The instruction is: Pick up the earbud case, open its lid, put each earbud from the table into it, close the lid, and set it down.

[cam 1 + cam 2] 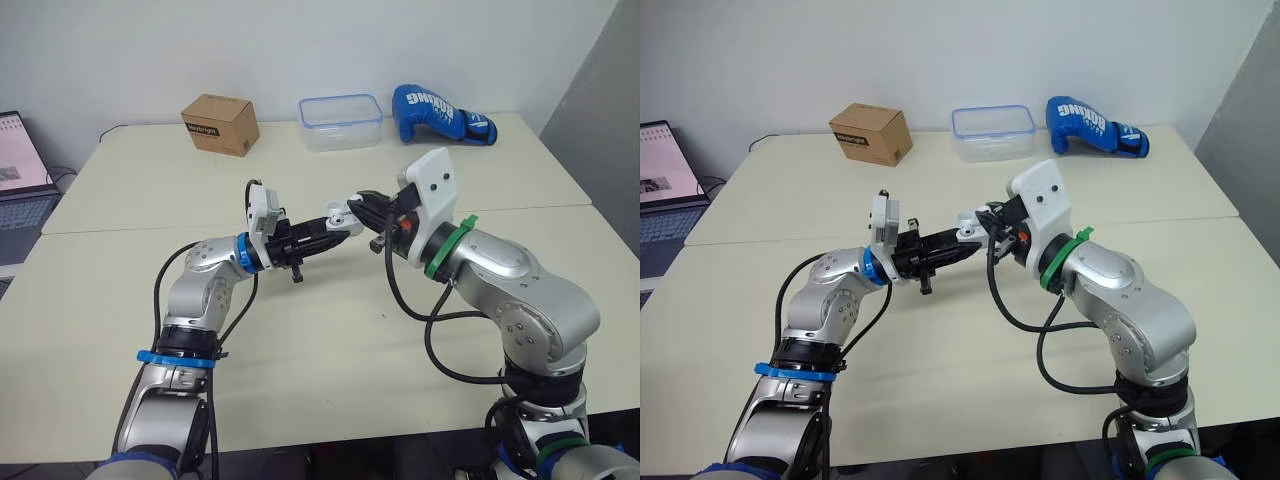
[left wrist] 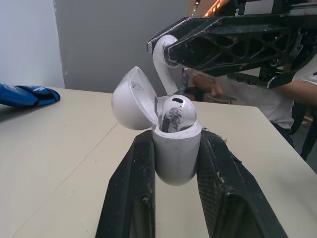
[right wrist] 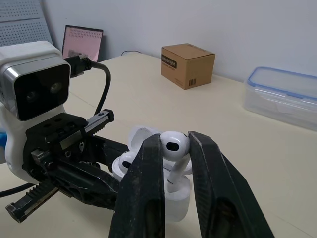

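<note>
the pale tabletop (image 1: 300, 340) spans the scene, with a seam running across its middle. a laptop (image 1: 20, 190) sits open off its left edge. along the far edge, from right to left, lie a blue boxing glove (image 1: 440, 115), a clear plastic container (image 1: 340, 122) with a blue-rimmed lid, and a brown cardboard box (image 1: 220, 124), each apart from the next.

above the middle of the tabletop the two arms meet tip to tip. the left claw (image 2: 176, 146) is closed on the lower body of the white earbud case (image 2: 177, 153), one black finger pressed to each side, holding it upright in the air. the right claw (image 3: 174, 148) hangs just over the case, its fingers pinched on the head of a white earbud (image 3: 173, 141), whose stem points down toward the case opening.

the lid (image 2: 131, 99) of the case is swung open and leans back on its hinge. a second earbud (image 2: 173, 113) sits in the case, its rounded head poking above the rim. the held earbud is just above and beside that seated one; whether its stem tip touches the case i cannot tell.
</note>
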Motion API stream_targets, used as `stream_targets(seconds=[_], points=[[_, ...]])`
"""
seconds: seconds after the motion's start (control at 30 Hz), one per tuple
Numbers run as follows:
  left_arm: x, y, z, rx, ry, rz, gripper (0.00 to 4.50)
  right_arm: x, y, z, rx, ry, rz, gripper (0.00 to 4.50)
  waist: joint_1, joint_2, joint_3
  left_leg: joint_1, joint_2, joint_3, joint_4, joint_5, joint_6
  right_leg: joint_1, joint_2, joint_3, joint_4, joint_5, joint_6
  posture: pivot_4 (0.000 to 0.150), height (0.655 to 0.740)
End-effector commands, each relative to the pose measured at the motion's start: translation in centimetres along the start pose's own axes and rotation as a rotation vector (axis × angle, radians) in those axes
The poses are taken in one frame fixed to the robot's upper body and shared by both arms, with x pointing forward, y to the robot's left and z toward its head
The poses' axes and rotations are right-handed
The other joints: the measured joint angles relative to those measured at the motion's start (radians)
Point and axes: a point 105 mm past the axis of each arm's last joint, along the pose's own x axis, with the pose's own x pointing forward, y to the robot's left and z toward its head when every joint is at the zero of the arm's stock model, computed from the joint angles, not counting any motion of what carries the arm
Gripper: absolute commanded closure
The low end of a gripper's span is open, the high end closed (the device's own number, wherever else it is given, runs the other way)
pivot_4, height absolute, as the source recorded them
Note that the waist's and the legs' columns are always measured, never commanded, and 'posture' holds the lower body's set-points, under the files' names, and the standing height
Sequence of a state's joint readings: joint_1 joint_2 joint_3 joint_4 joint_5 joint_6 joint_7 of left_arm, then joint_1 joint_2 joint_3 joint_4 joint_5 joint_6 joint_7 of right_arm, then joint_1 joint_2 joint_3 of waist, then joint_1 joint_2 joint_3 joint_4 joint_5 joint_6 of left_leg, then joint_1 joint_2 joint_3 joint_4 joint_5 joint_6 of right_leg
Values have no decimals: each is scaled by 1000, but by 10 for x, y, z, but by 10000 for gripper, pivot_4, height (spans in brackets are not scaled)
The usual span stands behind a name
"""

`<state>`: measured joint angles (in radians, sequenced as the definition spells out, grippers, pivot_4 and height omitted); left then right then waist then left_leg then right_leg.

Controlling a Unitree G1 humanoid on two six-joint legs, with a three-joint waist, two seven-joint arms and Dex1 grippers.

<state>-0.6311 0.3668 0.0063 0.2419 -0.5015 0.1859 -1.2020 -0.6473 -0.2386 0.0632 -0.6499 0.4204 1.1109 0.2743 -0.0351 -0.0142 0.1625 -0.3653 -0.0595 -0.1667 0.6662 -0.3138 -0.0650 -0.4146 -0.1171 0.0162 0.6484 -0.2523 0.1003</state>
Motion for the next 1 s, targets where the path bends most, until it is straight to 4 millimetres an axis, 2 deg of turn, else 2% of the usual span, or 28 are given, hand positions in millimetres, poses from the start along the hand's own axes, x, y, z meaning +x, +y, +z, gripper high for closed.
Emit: stream_targets(seconds=[0.03, 0.53, 0.77, 1.0], points=[[6, 0, 14, 39, -27, -25, 37543, 0, 0, 7, -22, -20, -12, 41313, 0, 0, 0, 0, 0, 0, 0, 0, 0, 0, 0, 0, 0, 0, 0, 1500, 7307], [16, 1, 25, 35, -49, -51, 37543, 3, -4, 4, -138, 26, -140, 41313, -1, 0, 0, 0, 0, 0, 0, 0, 0, 0, 0, 0, 0, 0, 0, 1500, 7307], [17, 2, 26, 38, -48, -54, 37543, 3, 1, 3, -169, 35, -117, 41313, -1, 0, 0, 0, 0, 0, 0, 0, 0, 0, 0, 0, 0, 0, 0, 1500, 7307], [16, 1, 24, 38, -44, -50, 37543, 1, -5, 14, -167, -29, -104, 16637, -2, 0, 0, 0, 0, 0, 0, 0, 0, 0, 0, 0, 0, 0, 0, 1500, 7307]])
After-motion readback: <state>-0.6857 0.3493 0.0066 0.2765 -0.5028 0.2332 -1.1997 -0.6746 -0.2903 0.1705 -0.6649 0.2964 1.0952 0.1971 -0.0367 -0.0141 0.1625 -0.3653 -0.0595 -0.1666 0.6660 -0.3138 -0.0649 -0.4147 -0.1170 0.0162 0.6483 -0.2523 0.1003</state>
